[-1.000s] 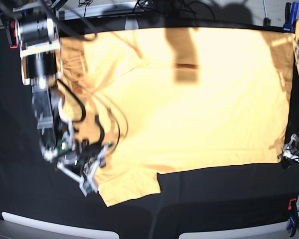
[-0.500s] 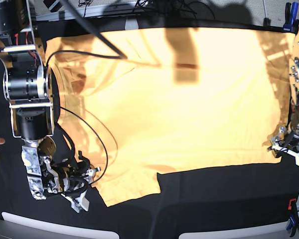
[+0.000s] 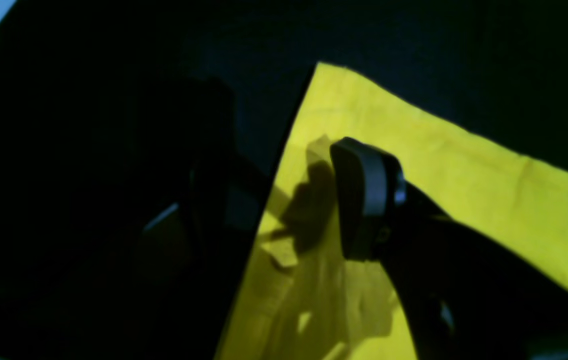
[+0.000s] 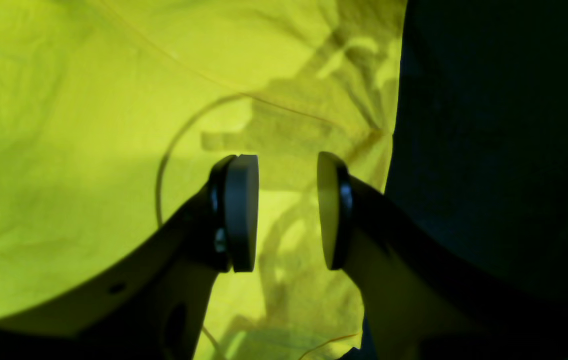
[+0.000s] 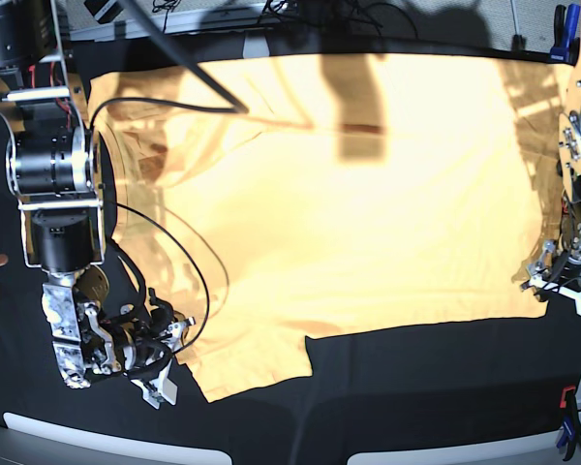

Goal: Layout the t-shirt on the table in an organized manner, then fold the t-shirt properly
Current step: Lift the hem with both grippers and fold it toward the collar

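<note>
1. Pale yellow-orange cloth, the t-shirt (image 5: 358, 203), lies spread flat over most of the table (image 5: 416, 387), one sleeve reaching toward the near edge at the base view's lower left.
2. Right arm: a stack of silver and black joints descends along the base view's left side, then bends inward so that the right gripper (image 5: 165, 363) lies low beside the sleeve's outer edge.
3. Right gripper in its wrist view (image 4: 288, 210): two flat pads face each other with a clear gap between them and nothing in it; shirt cloth lies below and black table cloth to the side.
4. Left arm: only its lower links show at the base view's right margin; the left gripper (image 5: 566, 281) hangs over the shirt's hem corner.
5. Left gripper in its wrist view (image 3: 284, 200): jaws stand wide apart, one finger (image 3: 366, 200) above yellow cloth, the other barely separable from the dark table; nothing is held.
6. Black cables (image 5: 189, 271) from the right arm loop across the shirt's sleeve side.
7. Hard to make out: whether either gripper touches the cloth; both arms' upper parts are cut off by the frame.
</note>
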### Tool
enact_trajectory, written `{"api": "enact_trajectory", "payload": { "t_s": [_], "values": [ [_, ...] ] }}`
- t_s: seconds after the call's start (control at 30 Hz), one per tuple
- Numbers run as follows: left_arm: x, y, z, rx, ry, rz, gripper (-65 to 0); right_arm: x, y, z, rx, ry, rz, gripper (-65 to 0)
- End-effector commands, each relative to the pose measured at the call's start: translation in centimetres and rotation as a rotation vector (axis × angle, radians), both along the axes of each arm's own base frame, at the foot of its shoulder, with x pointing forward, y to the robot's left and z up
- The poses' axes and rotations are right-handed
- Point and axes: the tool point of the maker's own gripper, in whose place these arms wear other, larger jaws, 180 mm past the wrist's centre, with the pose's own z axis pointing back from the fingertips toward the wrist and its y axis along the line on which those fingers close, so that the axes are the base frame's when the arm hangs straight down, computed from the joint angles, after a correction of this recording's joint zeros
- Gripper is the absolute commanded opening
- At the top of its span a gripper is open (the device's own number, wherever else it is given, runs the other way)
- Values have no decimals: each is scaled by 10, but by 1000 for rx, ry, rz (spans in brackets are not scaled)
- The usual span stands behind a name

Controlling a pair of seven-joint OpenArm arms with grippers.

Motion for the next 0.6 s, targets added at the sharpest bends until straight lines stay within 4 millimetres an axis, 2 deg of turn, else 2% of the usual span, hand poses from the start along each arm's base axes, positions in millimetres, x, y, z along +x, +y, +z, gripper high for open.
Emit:
{"api": "enact_trajectory", "payload": {
  "t_s": [0.0, 0.1, 0.2, 0.37, 0.47, 0.57],
  "values": [
    [15, -3, 18, -12, -53, -17, -330, 18, 0, 27, 11, -70, 4, -455],
    [18, -17, 16, -42, -58, -55, -350, 18, -2, 27, 9, -69, 2, -455],
    [16, -29, 10, -72, -24, -89, -411, 20, -4, 29, 8, -83, -1, -455],
    [16, -21, 12, -52, -36, -64, -650, 37, -5, 41, 27, -200, -5, -455],
    [17, -9, 17, -21, -55, -26, -650, 44, -8, 49, 35, -260, -10, -455],
    [17, -8, 17, -18, -57, -25, -650, 47, -12, 50, 5, -278, -5, -455]
  ]
}}
